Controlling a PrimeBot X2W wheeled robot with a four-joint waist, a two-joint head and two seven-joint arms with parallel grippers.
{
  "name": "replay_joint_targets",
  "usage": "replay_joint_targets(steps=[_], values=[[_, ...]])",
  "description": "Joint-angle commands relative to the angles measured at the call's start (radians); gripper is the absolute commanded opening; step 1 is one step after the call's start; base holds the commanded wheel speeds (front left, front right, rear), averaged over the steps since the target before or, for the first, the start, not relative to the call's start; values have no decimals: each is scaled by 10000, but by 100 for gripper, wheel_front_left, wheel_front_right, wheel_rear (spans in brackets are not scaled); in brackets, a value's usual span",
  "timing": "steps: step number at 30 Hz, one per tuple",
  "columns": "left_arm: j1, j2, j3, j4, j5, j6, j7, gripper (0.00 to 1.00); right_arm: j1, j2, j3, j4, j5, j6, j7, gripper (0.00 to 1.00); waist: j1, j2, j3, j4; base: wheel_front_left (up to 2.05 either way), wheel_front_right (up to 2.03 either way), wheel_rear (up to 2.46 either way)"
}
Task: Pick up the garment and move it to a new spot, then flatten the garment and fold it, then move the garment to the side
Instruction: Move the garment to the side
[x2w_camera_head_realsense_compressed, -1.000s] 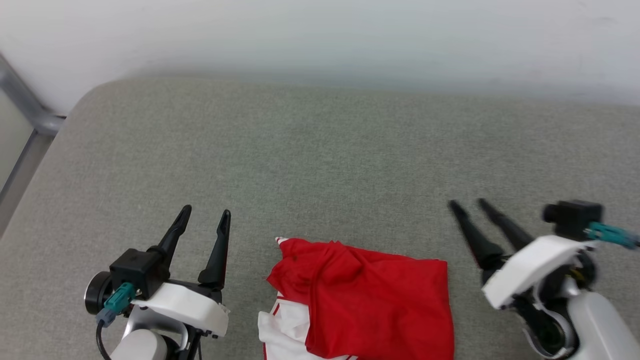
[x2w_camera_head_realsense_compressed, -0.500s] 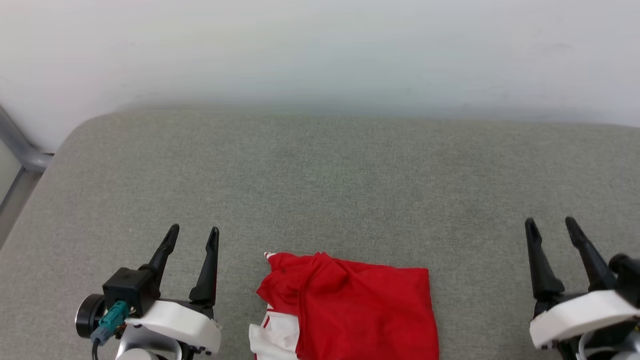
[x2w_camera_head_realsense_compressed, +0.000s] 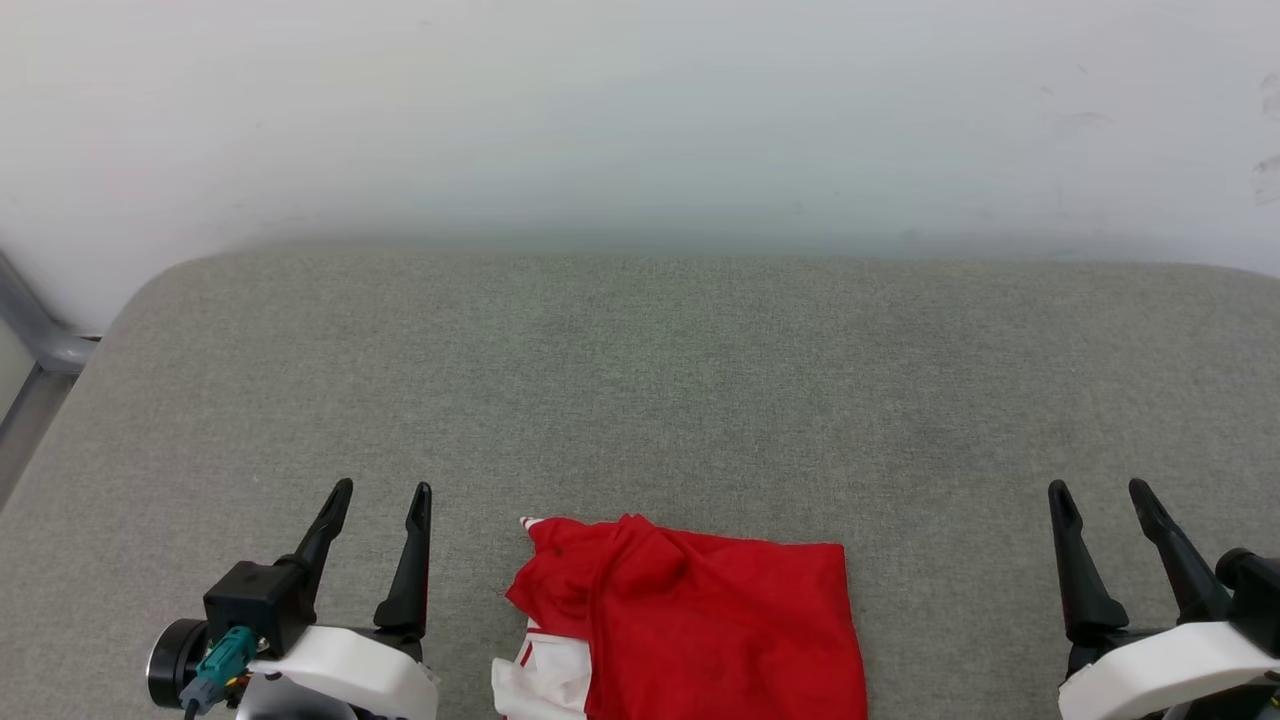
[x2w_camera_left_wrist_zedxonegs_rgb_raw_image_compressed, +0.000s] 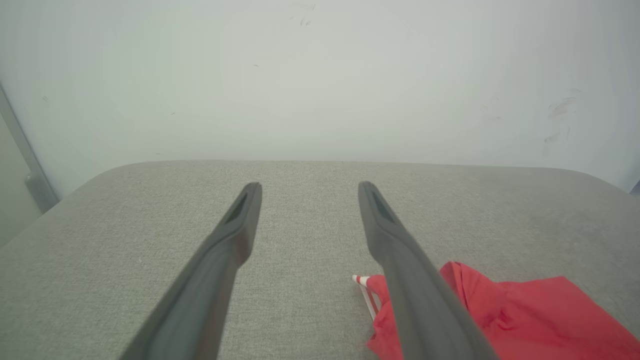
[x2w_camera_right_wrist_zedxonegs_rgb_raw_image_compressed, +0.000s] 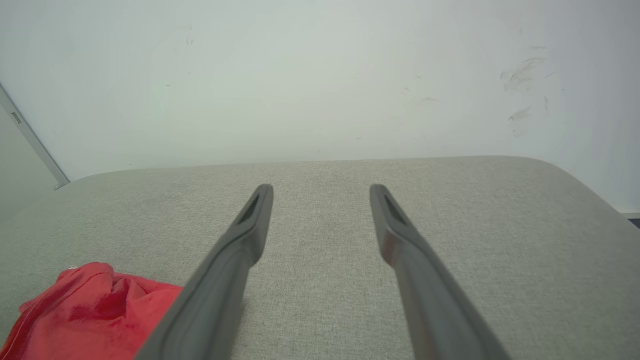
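On the grey cushion (x2w_camera_head_realsense_compressed: 640, 380), the red shirt (x2w_camera_head_realsense_compressed: 700, 630) is lying rumpled between the left gripper (x2w_camera_head_realsense_compressed: 383, 487), just beside it, and the right gripper (x2w_camera_head_realsense_compressed: 1098, 486), well apart, both hovering with jaws spread wide, gripping nothing.

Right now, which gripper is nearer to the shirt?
The left gripper: it stands close beside the shirt, while a wide stretch of grey surface separates the right gripper from it.
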Motion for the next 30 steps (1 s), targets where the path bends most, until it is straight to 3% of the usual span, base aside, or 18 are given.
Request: replay_joint_targets(steps=[1, 5, 9, 13, 21, 30], values=[[125, 33, -1, -44, -24, 13, 22, 100, 75, 38, -21, -63, -24, -4, 39, 100, 1, -1, -3, 6, 0, 0, 0], [109, 17, -8, -55, -82, 37, 29, 100, 106, 47, -90, -116, -87, -4, 256, 100, 1, -1, 8, 27, 0, 0, 0], [-79, 16, 23, -75, -77, 4, 15, 100, 162, 49, -318, 148, 182, -4, 1215, 100, 1, -1, 115, 81, 0, 0, 0], [-394, 1, 61, -158, -26, -77, -12, 100, 36, 51, -568, 585, 579, -4, 2999, 100, 1, -1, 498, 221, 0, 0, 0], [-957, -205, 38, -68, 118, -410, -71, 100, -483, 48, 204, 1272, 1716, -4, 5893, 100, 1, -1, 1204, 693, 0, 0, 0], [-1360, -497, 221, 50, 280, -700, -95, 100, -1199, 47, 1200, 2215, 2850, -4, 6788, 100, 1, -1, 1943, 1170, 0, 0, 0]])
